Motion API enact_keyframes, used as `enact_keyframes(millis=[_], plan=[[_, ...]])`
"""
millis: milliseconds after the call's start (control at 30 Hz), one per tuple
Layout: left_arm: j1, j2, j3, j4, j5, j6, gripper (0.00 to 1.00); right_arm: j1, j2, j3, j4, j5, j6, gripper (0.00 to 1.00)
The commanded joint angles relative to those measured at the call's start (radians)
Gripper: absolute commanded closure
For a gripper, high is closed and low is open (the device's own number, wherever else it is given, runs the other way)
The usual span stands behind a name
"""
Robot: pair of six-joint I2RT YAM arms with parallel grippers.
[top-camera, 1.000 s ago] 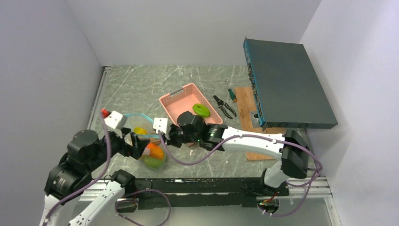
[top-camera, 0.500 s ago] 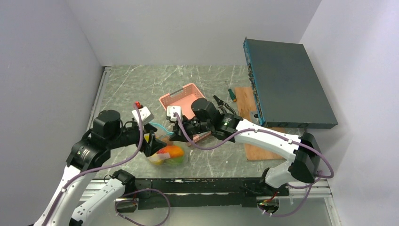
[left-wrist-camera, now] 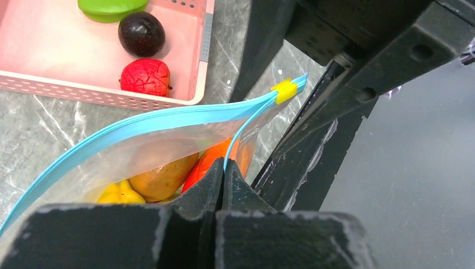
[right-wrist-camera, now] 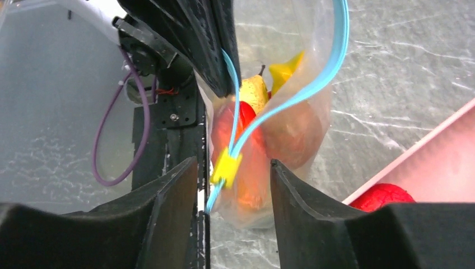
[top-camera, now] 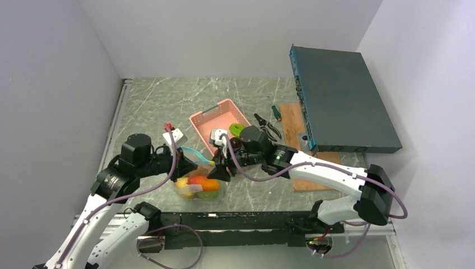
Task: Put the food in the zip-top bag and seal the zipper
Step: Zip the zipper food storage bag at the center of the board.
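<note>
- L gripper point(left-wrist-camera: 223, 174): jaws fully closed, pinching 1 lip of the teal zipper point(left-wrist-camera: 140, 120), close to its yellow slider point(left-wrist-camera: 284, 90).
- R gripper point(right-wrist-camera: 234, 168): jaws apart, 1 finger point(right-wrist-camera: 173, 207) on each side of the slider. I see gaps both sides, so it grips nothing.
- zip-top bag point(top-camera: 197, 188): sits between the 2 grippers, nr the front edge of the table point(top-camera: 157, 106), just in front of the pink basket point(left-wrist-camera: 84, 92). Mouth edge is up, belly sags below; can't tell if the belly rests on the marble.
- Mouth not sealed: the 2 teal lips meet only at the slider end, then spread. 1 lip runs off to the left in the L wrist view, the other curves down into the L jaws.
- Food inside the bag, seen thru the plastic: yellow piece point(left-wrist-camera: 116, 194), tan piece point(left-wrist-camera: 162, 176), orange piece point(left-wrist-camera: 212, 159); top view also shows some red and green in there.
- 3 pcs in the basket: green piece point(left-wrist-camera: 109, 5), dark purple piece point(left-wrist-camera: 141, 33) just beside it, red piece point(left-wrist-camera: 145, 77) nr the basket wall closest to the bag.
- Right of the basket: pliers point(top-camera: 269, 128) and screwdriver point(top-camera: 275, 112), beside a wooden board point(top-camera: 291, 120); a dark flat box point(top-camera: 344, 103) stands tilted over the board.
</note>
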State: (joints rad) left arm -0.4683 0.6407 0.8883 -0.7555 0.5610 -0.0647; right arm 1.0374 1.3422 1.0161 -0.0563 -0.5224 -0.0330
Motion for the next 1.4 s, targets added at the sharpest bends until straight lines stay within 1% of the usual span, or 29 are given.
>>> enact_keyframes(millis=[0, 33, 67, 133, 167, 200, 267, 367, 400, 433, 500, 533, 567, 667, 700, 733, 767, 867, 1000, 1033, 1100, 1167, 1233, 1367], plan=[[0.001, -0.046, -0.015, 0.079, -0.016, -0.058, 1.0, -0.004, -0.097, -0.091, 0.197, 0.118, 0.17, 0.41], [0.0, -0.052, -0.015, 0.075, -0.017, -0.062, 1.0, -0.004, -0.112, -0.117, 0.222, 0.142, 0.196, 0.37], [0.0, -0.056, -0.014, 0.071, -0.021, -0.064, 1.0, -0.004, -0.125, -0.137, 0.242, 0.145, 0.211, 0.36], [0.0, -0.063, -0.009, 0.067, -0.024, -0.068, 1.0, -0.003, -0.137, -0.16, 0.264, 0.135, 0.225, 0.37], [0.0, -0.065, -0.006, 0.07, -0.026, -0.071, 1.0, -0.003, -0.137, -0.165, 0.27, 0.134, 0.227, 0.4], [0.0, -0.065, -0.004, 0.072, -0.03, -0.073, 1.0, -0.004, -0.137, -0.166, 0.275, 0.132, 0.227, 0.46], [0.0, -0.064, -0.002, 0.081, -0.032, -0.078, 1.0, -0.005, -0.129, -0.16, 0.28, 0.132, 0.223, 0.52], [0.0, -0.053, 0.001, 0.085, -0.007, -0.079, 1.0, -0.004, -0.104, -0.134, 0.286, 0.104, 0.224, 0.56], [0.0, -0.048, 0.003, 0.084, 0.001, -0.078, 1.0, -0.004, -0.096, -0.129, 0.296, 0.094, 0.224, 0.6], [0.001, -0.044, 0.006, 0.082, 0.005, -0.077, 1.0, -0.006, -0.088, -0.127, 0.306, 0.09, 0.224, 0.67], [0.0, -0.034, 0.021, 0.067, 0.002, -0.073, 1.0, -0.005, -0.072, -0.116, 0.304, 0.089, 0.22, 0.95], [0.0, -0.029, 0.035, 0.055, 0.001, -0.069, 0.96, -0.006, -0.067, -0.111, 0.299, 0.093, 0.22, 1.0], [0.001, -0.022, 0.052, 0.041, 0.008, -0.062, 0.86, -0.006, -0.065, -0.11, 0.299, 0.098, 0.22, 1.0], [0.0, 0.003, 0.132, 0.024, 0.069, -0.045, 0.47, -0.007, -0.078, -0.128, 0.326, 0.078, 0.221, 1.0], [0.0, 0.017, 0.167, 0.03, 0.09, -0.041, 0.32, -0.005, -0.083, -0.131, 0.329, 0.044, 0.21, 1.0], [0.0, 0.039, 0.211, 0.028, 0.106, -0.034, 0.22, -0.007, -0.088, -0.138, 0.336, 0.004, 0.194, 1.0], [0.0, 0.065, 0.255, 0.017, 0.123, -0.022, 0.15, -0.007, -0.097, -0.15, 0.35, -0.021, 0.191, 1.0], [0.0, 0.153, 0.333, -0.007, 0.168, 0.028, 0.02, -0.007, -0.111, -0.172, 0.384, -0.034, 0.2, 1.0], [0.0, 0.252, 0.347, -0.015, 0.249, 0.096, 0.01, -0.007, -0.095, -0.141, 0.336, -0.032, 0.197, 1.0], [0.001, 0.269, 0.343, -0.014, 0.273, 0.106, 0.03, -0.008, -0.094, -0.139, 0.332, -0.029, 0.199, 1.0], [0.0, 0.292, 0.333, -0.019, 0.308, 0.125, 0.13, -0.007, -0.099, -0.143, 0.336, -0.027, 0.202, 1.0], [0.0, 0.3, 0.31, -0.017, 0.322, 0.137, 0.24, -0.009, -0.104, -0.147, 0.342, -0.034, 0.207, 1.0], [0.001, 0.301, 0.283, -0.014, 0.334, 0.146, 0.32, -0.012, -0.104, -0.151, 0.35, -0.047, 0.213, 1.0], [0.0, 0.302, 0.239, -0.004, 0.354, 0.154, 0.43, -0.016, -0.098, -0.146, 0.348, -0.058, 0.211, 1.0]])
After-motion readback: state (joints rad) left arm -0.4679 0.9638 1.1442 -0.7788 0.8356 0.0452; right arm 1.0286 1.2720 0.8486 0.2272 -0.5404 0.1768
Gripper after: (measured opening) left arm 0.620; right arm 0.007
